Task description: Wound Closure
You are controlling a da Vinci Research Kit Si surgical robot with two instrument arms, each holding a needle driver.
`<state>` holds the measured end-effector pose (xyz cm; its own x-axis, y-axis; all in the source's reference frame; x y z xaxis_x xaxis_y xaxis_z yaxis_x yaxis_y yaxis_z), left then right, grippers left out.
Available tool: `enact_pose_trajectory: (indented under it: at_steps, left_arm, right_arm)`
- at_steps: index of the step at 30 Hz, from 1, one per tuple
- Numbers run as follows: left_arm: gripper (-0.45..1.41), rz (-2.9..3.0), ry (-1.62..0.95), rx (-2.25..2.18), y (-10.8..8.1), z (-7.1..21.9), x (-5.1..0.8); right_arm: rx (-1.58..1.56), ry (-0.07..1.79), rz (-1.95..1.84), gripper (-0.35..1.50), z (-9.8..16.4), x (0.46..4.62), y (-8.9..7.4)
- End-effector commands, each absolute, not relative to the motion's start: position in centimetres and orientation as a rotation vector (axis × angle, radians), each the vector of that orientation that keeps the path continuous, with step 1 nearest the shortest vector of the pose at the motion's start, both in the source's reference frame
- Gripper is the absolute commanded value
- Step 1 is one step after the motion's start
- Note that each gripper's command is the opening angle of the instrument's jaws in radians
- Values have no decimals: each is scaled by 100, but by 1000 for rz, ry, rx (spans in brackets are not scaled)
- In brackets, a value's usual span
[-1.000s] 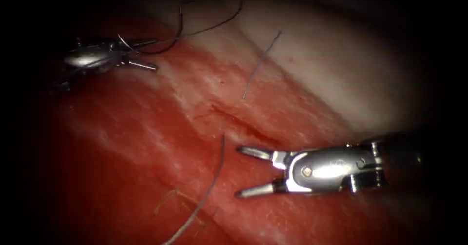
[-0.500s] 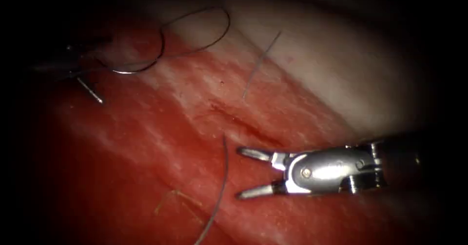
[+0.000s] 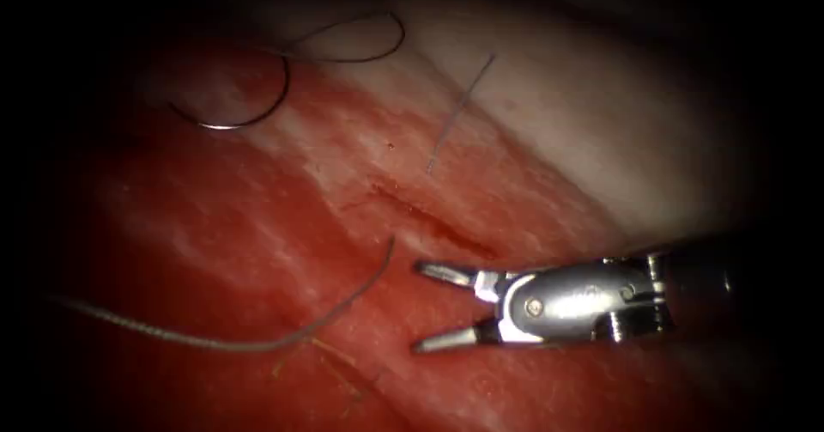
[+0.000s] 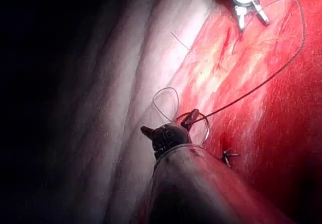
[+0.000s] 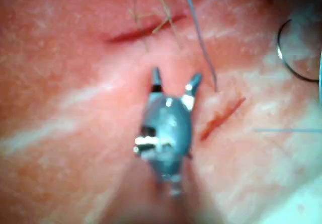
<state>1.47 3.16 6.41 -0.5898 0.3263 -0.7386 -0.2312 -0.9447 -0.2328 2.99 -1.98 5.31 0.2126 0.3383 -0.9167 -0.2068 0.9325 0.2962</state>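
Loose cut end of thread (image 3: 459,110) lies on the pale band just right of the cut (image 3: 429,222). A few yellowish strands (image 3: 318,355) sit on the red surface below and left of the cut, crossed by the long thread (image 3: 215,344). This thread runs from just beside the cut's lower end out toward the left edge of the endoscope view. Nothing lies between my right claw (image 3: 419,307) and the cut. The claw hangs just below the cut's lower end, its two jaws spread wide and holding nothing.

In the right wrist view the same claw (image 5: 176,77) shows both tips apart over bare tissue, the cut (image 5: 221,117) close beside it.

In the left wrist view my left claw (image 4: 168,124) has its jaws apart and grips nothing. The thread (image 4: 261,83) passes close by one tip; I cannot tell whether it touches.

The needle (image 3: 227,127) lies free on the tissue (image 3: 215,226), well to the left of the cut and above it. It is a thin dark arc, its whole curve exposed, and it is not in the tissue. Its thread makes a loop (image 3: 378,54) on the pale fat beyond it.

The tissue is wet and red on the left with white streaks, and pale and smooth on the right. The surroundings are dark.
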Motion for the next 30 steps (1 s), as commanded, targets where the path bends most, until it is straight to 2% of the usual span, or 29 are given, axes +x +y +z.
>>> enact_pose_trajectory:
  at_steps: [1,2,4,10,20,26,30]
  left_arm:
    - [64,2599,-124,-1237,318,652,140]
    - [49,2621,-102,-1238,319,655,139]
    - [37,2675,-66,-1210,321,666,137]
    - [47,2903,-137,-1039,315,698,133]
    - [51,3196,-532,-991,303,714,139]
    - [51,2931,-616,-1369,305,684,126]
    - [51,2841,-621,-1403,298,657,108]
  right_arm:
    - [120,1304,380,146,535,308,-205]
    - [120,1304,380,146,535,309,-205]
    - [120,1305,379,146,534,309,-206]
    - [120,1305,379,146,535,307,-205]
    - [118,1305,377,148,537,309,-207]
    - [118,1305,375,148,538,307,-209]
    - [117,1305,375,148,538,308,-209]
